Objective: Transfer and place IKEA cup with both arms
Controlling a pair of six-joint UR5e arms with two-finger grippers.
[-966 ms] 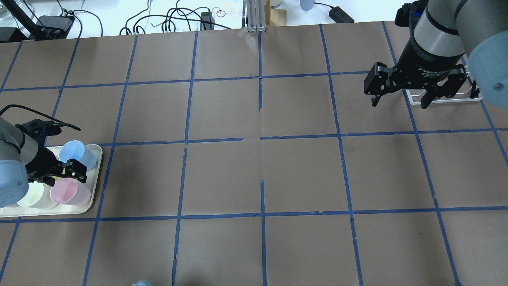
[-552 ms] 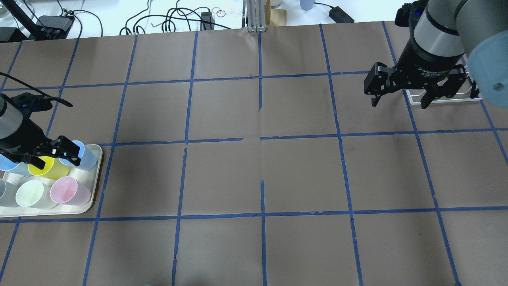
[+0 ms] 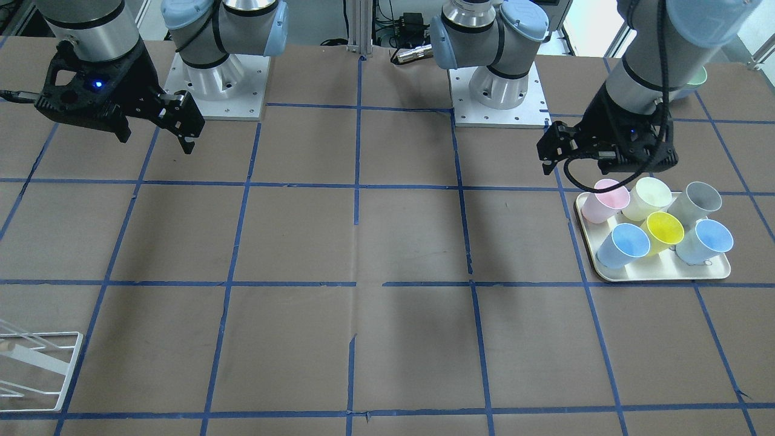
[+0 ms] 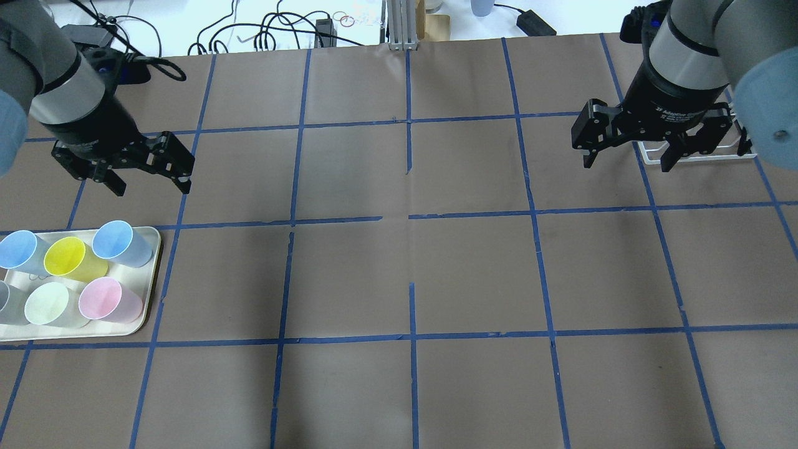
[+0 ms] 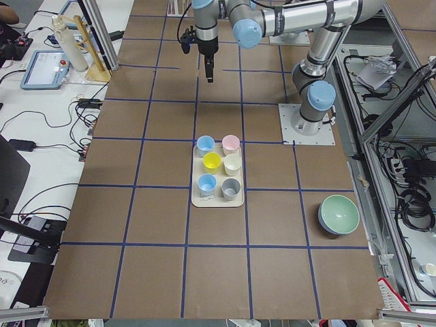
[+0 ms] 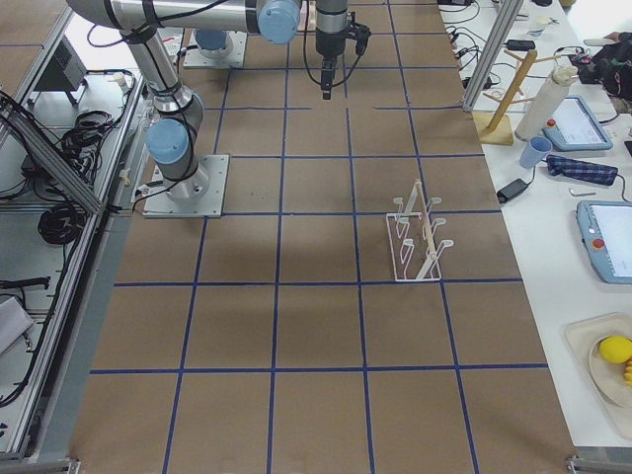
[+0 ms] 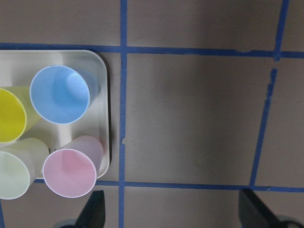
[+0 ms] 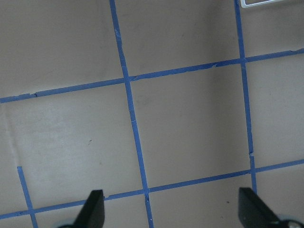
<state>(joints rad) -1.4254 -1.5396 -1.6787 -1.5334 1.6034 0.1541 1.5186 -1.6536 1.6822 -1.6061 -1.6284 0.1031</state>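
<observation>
**Cup.** The IKEA cup (image 4: 103, 299) – pale pink – stands upright, mouth up, on a cream tray (image 4: 155, 249) at the robot's left end of the worktop (image 4: 411, 268). It sits in the tray's corner nearest the robot and nearest the middle of the worktop. Nothing grips it.

**Neighbours on the tray.**
- A cream-yellow cup (image 4: 47, 304) stands just beside the pink one in the same row, and a grey cup (image 3: 696, 203) comes after it.
- The far row holds a light blue cup (image 4: 121, 240), a bright yellow cup (image 4: 65, 257) and a second light blue cup (image 4: 15, 249).
- All six are upright.

**Left hand** (image 4: 151, 187). It is released, fingers spread wide, with nothing between them. It hangs in the air well above the worktop, close to the tray's inner edge. In the left wrist view the pink cup lies just ahead of one fingertip, far below, with no contact.

**Right hand** (image 4: 626, 165). It is also released – fingers apart and empty. It hangs above the worktop at the robot's right end, near a white wire rack (image 6: 415, 237). The right wrist view shows only brown paper and blue tape lines between the fingertips.

**Other.** A green bowl (image 5: 338, 214) sits on the worktop at the left end, apart from the tray.
</observation>
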